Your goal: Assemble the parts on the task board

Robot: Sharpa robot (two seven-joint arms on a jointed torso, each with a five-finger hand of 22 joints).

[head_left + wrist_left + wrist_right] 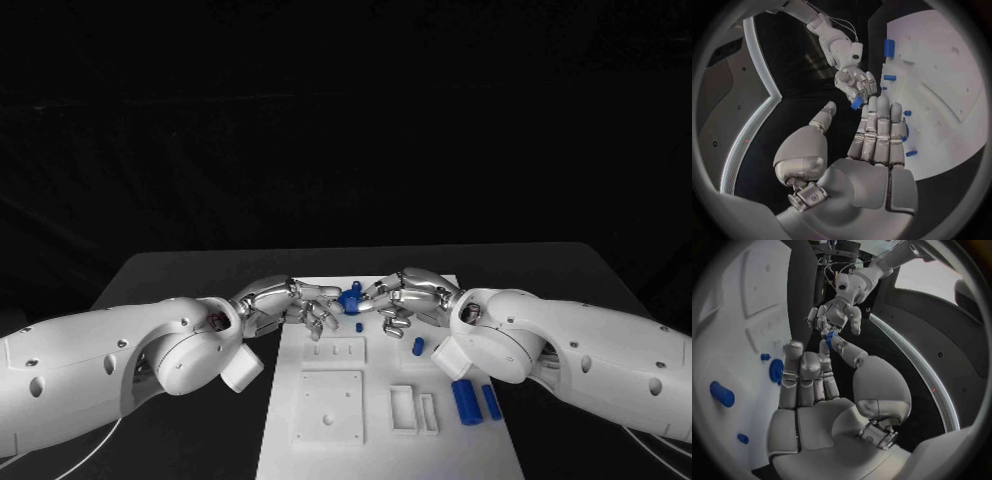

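Head view – held part: a small blue plastic piece (351,297) stands between my two hands over the far end of the white task board (382,440).
Head view – my left hand (293,305): silver fingers curled in toward the blue piece; whether they touch it I cannot tell from here.
Head view – my right hand (408,300): fingers bunched toward the same piece, fingertips right at it.
Head view – board: two blue cylinders (464,401) lie side by side near the board's right edge, long axes running toward and away from me; a short blue peg (418,346) sits just ahead of them; a tiny blue peg (359,327) lies under the hands. My arms hide only part of the board's edges on both sides.
Left wrist view – my left hand (878,131): fingers straight and close together, thumb apart, nothing gripped. Across from it the right hand (856,84) pinches the blue piece (856,103) at its fingertips.
Right wrist view – my right hand (811,377): thumb and fingertip close on the blue piece (829,338); the left hand (834,316) hangs just beyond it, contact unclear.
Right wrist view – board extras: a blue round disc (776,371) half hidden behind my fingers.
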